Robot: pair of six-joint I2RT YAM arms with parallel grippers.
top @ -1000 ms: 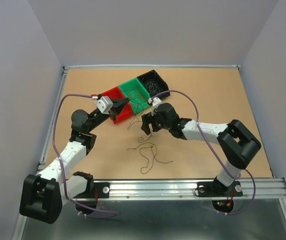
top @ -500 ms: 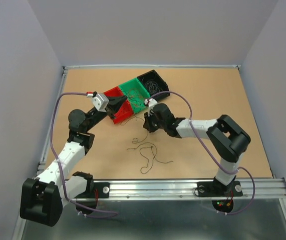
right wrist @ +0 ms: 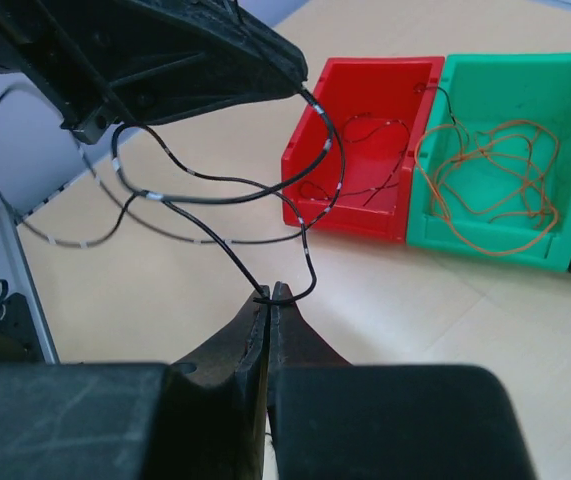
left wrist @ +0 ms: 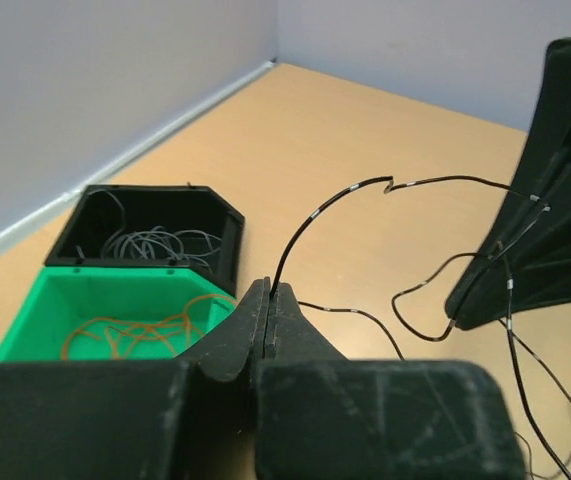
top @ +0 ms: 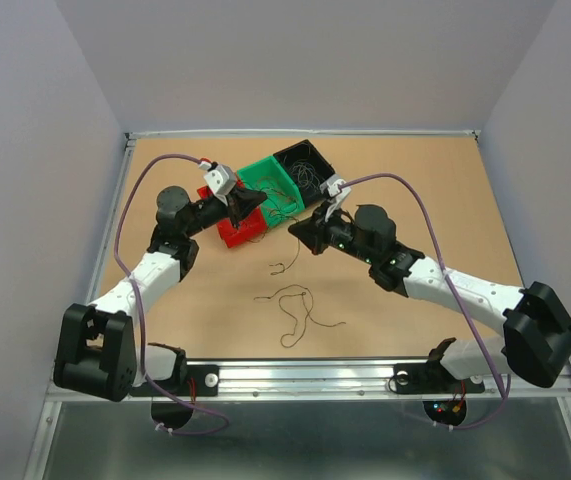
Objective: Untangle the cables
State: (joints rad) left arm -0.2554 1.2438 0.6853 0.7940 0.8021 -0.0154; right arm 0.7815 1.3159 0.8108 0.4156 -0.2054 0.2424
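The left claw (left wrist: pixel 268 292) is pinched tight on a thin black wire (left wrist: pixel 315 214) with short white bands along it. The wire rises from the tips and arcs across to the right claw (right wrist: pixel 270 298), which is likewise clamped on it, with a small loop at its tips. The wire hangs in slack curves between the two.

The left arm (top: pixel 150 270) rises from its base at the near left, bends at the elbow and runs rightward, so its claw sits over the red bin (top: pixel 233 230). The right arm (top: pixel 455 290) stretches long and low from the near right, reaching left and away, and its claw points at the other one, just on the near side of the green bin (top: pixel 265 175).

More cables (top: pixel 300 305) lie loose and curly on the counter (top: pixel 415 180), nearer the bases. Orange strands sit in the green bin, dark ones in the red, and pale ones in the black bin (left wrist: pixel 225 240).
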